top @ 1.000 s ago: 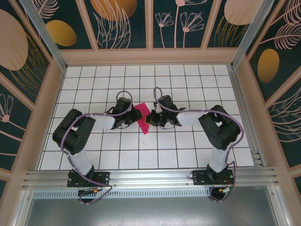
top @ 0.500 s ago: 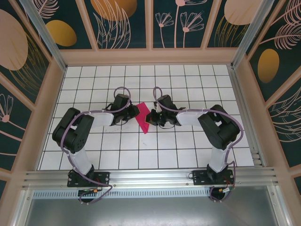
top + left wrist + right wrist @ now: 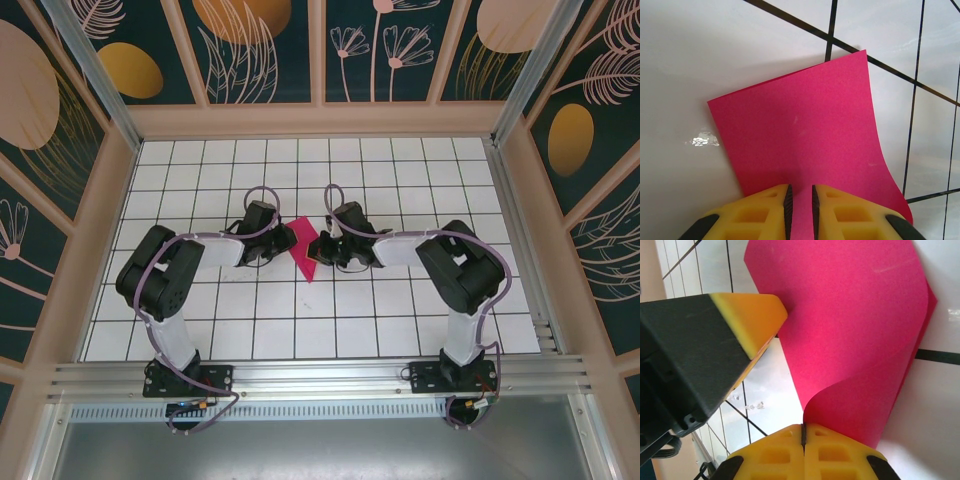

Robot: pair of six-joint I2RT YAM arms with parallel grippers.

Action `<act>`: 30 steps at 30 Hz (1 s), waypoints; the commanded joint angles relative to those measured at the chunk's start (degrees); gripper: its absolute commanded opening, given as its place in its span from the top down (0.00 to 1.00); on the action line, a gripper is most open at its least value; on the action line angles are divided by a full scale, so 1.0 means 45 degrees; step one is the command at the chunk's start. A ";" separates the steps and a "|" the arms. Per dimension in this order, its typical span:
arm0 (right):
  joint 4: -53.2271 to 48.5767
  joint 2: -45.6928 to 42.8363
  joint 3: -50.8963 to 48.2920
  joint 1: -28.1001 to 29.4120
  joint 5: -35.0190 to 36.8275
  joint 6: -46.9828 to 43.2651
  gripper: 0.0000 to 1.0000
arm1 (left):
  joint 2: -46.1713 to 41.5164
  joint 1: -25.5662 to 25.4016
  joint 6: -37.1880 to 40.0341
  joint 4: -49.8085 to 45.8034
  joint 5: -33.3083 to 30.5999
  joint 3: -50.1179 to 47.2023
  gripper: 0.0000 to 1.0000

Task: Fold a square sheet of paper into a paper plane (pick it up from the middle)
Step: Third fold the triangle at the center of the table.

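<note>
Paper on the fold: the square sheet of paper point(image 3: 305, 252) sits at the middle of the white gridded desk point(image 3: 400, 330), between the two arms, with the left tool point(image 3: 286, 247) on one side and the right tool point(image 3: 318, 250) on the other. From the right wrist, the right tool point(image 3: 803, 432) is pinched tight on the sheet point(image 3: 855, 315), its yellow fingers closed to a hairline, and the paper curls up out of them in a soft loop, with a second layer peeking out along the far edge. A finger point(image 3: 752, 315) of the left tool touches the sheet's opposite side. From the left wrist, the left tool point(image 3: 800, 192) stands a narrow slit apart over the sheet's near edge point(image 3: 805, 135), with pink showing through the gap; whether it nips the paper cannot be told. The sheet is plain, matte magenta-pink, unmarked, one corner lifting off the desk. It looks feather-light and limp, likely to bow, slide on the glossy tiles or crease wherever it is squeezed. Edge grips close to the intended fold line, with light pressure, seem the safest hold.
</note>
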 commanded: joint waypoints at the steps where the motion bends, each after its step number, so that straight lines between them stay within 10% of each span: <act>1: 0.0435 0.0308 0.0355 0.0117 -0.0062 0.0175 0.98 | 0.0428 0.0034 0.0314 -0.0507 -0.0068 0.0108 0.78; 30: 0.0946 0.1299 0.0820 0.0175 -0.0118 0.0343 0.98 | 0.0550 0.0024 0.0296 -0.0416 0.0129 0.0035 0.78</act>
